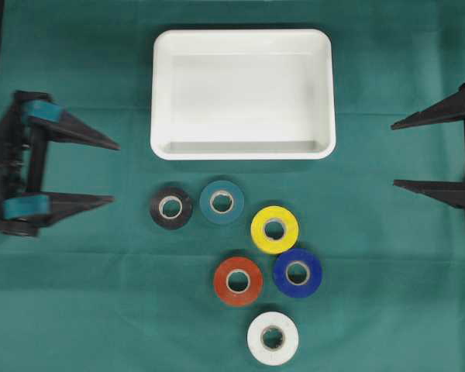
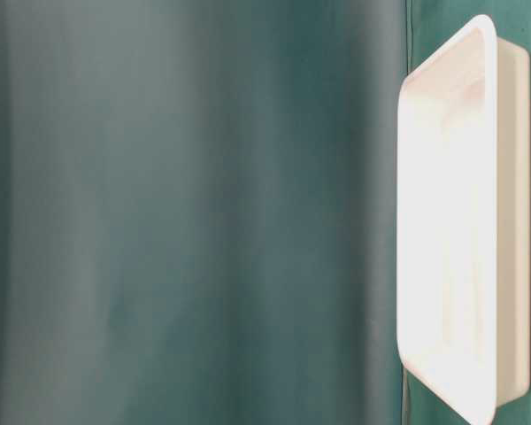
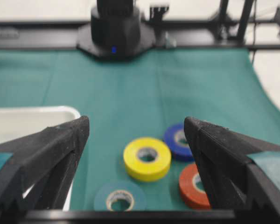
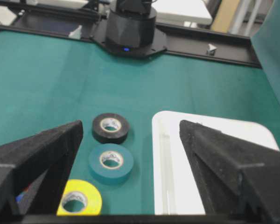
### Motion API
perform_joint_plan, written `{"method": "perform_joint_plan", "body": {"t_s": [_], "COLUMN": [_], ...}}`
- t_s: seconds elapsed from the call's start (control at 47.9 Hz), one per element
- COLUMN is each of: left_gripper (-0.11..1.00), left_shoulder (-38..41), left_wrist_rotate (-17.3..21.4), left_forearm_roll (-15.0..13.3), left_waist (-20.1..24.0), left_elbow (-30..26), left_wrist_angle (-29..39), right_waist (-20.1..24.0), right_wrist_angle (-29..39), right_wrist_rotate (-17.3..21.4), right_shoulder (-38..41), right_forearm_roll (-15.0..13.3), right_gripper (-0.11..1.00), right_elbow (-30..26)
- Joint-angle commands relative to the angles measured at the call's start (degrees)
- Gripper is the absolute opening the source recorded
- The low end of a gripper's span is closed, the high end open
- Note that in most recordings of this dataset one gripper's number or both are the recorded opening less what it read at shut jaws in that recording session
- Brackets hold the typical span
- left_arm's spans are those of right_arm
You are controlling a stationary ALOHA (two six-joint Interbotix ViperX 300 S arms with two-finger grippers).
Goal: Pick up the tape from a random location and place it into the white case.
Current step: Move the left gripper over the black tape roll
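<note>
Six tape rolls lie flat on the green bench (image 1: 77, 310) just below the white case (image 1: 242, 151): black tape (image 1: 170, 208) close to teal tape (image 1: 222, 201); yellow tape (image 1: 274, 229), blue tape (image 1: 297, 273), red tape (image 1: 238, 280), white tape (image 1: 273, 338); left gripper (image 1: 115, 172) and right gripper (image 1: 394, 154) released, well apart at the sides.

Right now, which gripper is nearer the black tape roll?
Left. The left gripper, open, sits just to the left of the black tape roll in the overhead view. The right gripper, also open, is far across the cloth, beyond the white case.
</note>
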Motion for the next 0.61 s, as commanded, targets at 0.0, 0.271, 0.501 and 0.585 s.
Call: {"method": "perform_joint_plan", "body": {"t_s": [0.0,0.271,0.501,0.585], "left_gripper": [0.98,0.98,0.98,0.98], "left_shoulder": [3.08,7.47,7.03,7.56], "left_wrist_rotate": [0.0,0.18,-0.35,-0.88], "left_forearm_roll": [0.0,0.0,-0.09,0.0], "left_waist": [-0.09,-0.09,-0.18,-0.09], "left_elbow": [-3.43,-6.33,-6.24,-6.94], "left_wrist_angle": [-0.53,0.09,0.44,1.93], "right_waist": [0.0,0.0,0.0,0.0], "right_wrist_angle": [-0.26,-0.09,-0.09,0.18], "right_wrist_rotate": [0.09,0.09,0.09,0.09], "right_shoulder": [0.44,0.44,0.44,0.44], "right_forearm_roll": [-0.09,-0.09,-0.09,-0.09], "right_gripper": [0.92,0.92,0.92,0.92], "right_elbow": [-1.58,-1.58,-1.58,-1.58]}}
